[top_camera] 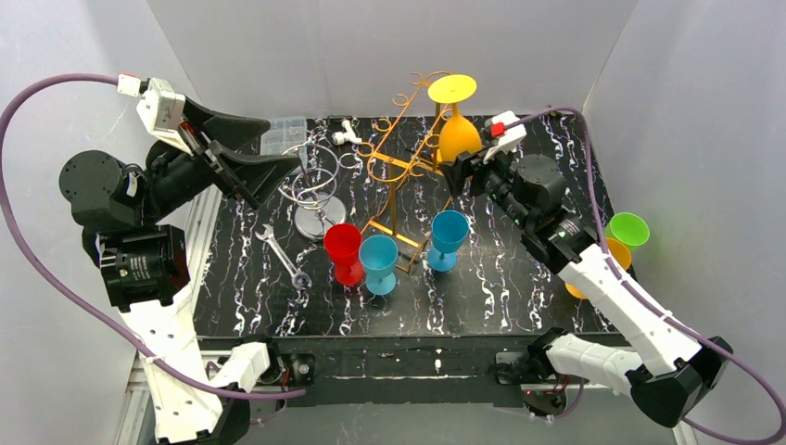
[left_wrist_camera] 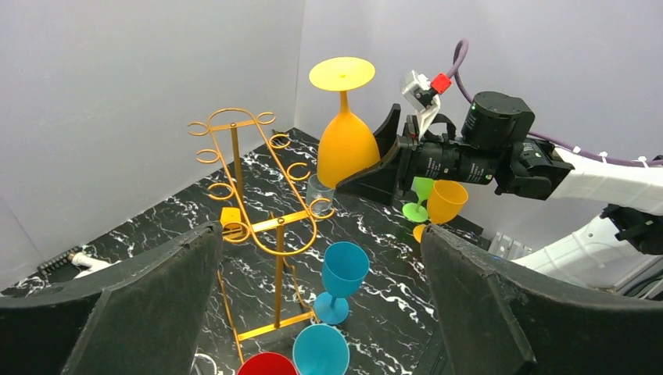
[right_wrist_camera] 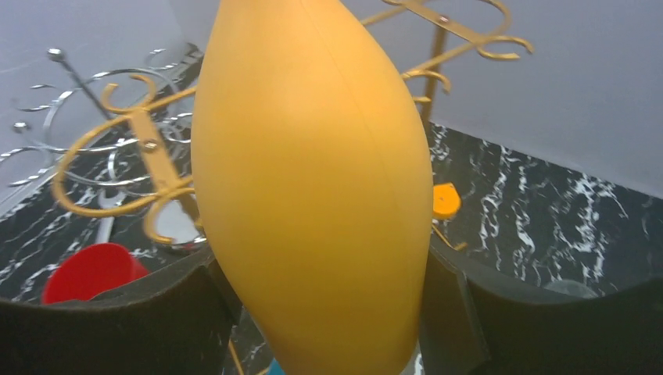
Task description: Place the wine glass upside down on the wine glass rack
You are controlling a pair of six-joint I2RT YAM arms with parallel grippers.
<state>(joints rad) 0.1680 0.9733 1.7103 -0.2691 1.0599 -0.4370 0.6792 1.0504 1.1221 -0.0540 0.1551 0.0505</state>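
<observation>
- The orange plastic wine glass is in the upper middle of the overhead view, already turned over: its flat yellow foot points up and its rim points down.
- The right claw is clamped on the bowl of the glass. In the right wrist view a dark finger presses against each side of it, and the glass hangs clear of the black marbled tabletop.
- The gold wire wine glass rack stands just left of the glass. In the left wrist view the foot sits higher than the rack's top scrolls, and the stem is in none of the curled hooks.
- So picking up and inverting look done. Sliding the stem into a hook, letting the foot catch and releasing are left.
- The left claw is spread wide with nothing in it, at the upper left of the overhead view, facing the rack.
- A red plastic goblet stands upright in front of the rack.
</observation>
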